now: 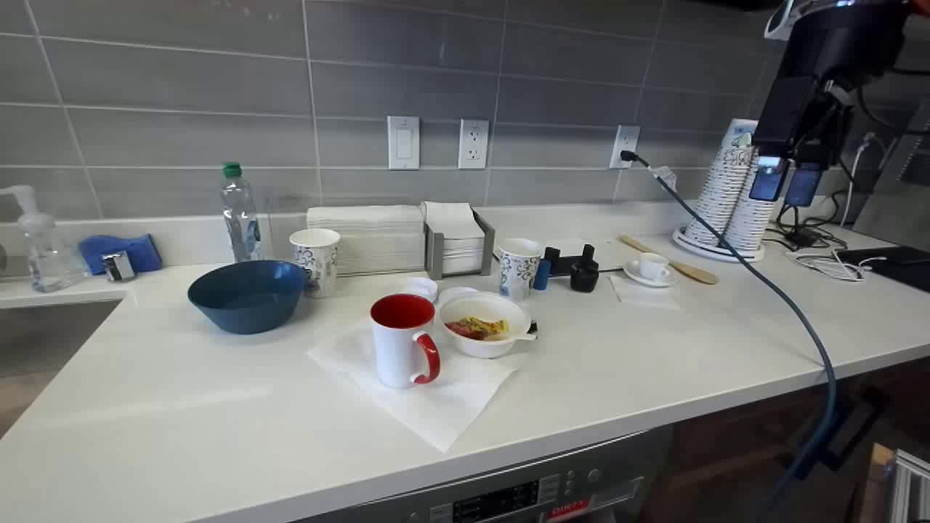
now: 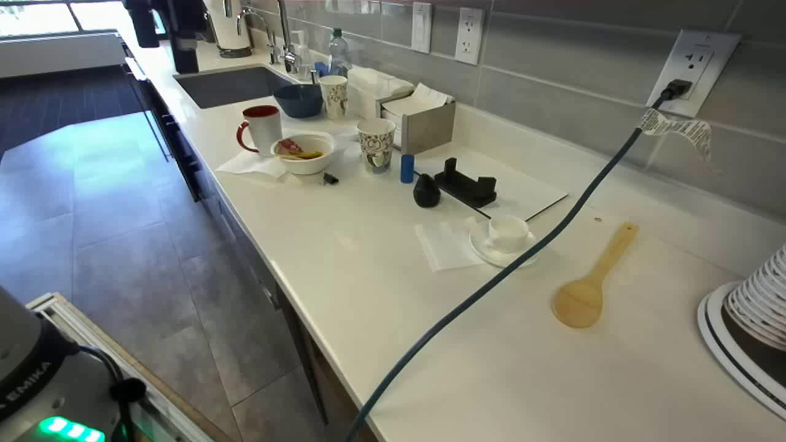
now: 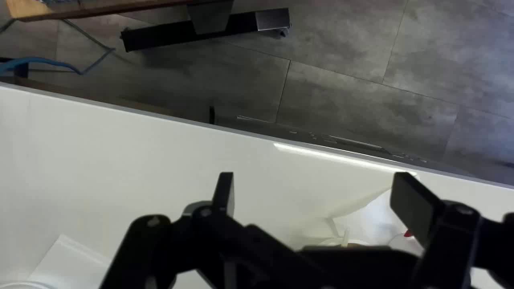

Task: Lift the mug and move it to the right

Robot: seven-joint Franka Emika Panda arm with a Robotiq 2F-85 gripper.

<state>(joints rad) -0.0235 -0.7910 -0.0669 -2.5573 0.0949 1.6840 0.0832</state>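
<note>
grey tiled wall (image 1: 407, 83) behind a white counter (image 1: 610, 378). mug (image 1: 394, 349), white outside and red inside, stands upright on a white napkin (image 1: 454, 410), just beside the white bowl (image 1: 483, 350). red handle (image 1: 433, 359) faces the counter's front edge. gripper (image 3: 315, 196) is above the counter, well apart from the mug; jaws spread wide, nothing between them.

handling, my guess: ceramic, so stiff, fairly heavy, slick glaze, chips if knocked. can't see the bottom inside, so keep it level in case it's not empty. i'd pinch it across the middle, pads (image 3: 411, 208) on opposite sides, clear of the handle. handle alone would probably let it swing. bowl crowds one flank, so come straight down. napkin might cling on lift.
</note>
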